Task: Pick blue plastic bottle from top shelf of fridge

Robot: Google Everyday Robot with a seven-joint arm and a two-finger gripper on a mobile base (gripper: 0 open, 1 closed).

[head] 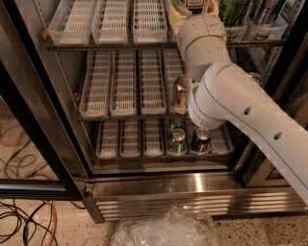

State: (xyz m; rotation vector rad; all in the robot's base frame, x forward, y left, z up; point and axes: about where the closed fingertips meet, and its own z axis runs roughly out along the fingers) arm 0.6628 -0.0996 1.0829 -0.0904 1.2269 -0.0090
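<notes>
The fridge [192,192] stands open in front of me, with wire racks and a ribbed steel base grille. Its top shelf [110,45] carries white slotted lane trays. My white arm [231,96] reaches up to the right part of that shelf. The gripper [193,9] is at the frame's top edge, mostly hidden behind the wrist. Only a dark navy strip with white lettering on my wrist shows there, right at the gripper. The blue plastic bottle does not show.
A green bottle [233,12] and a silver can [262,14] stand right of the gripper. A copper can [180,91] sits on the middle rack. Green [177,141] and blue [199,140] cans sit on the lowest. The black door frame [38,120] is left. A plastic bag [166,230] and cables [24,221] lie on the floor.
</notes>
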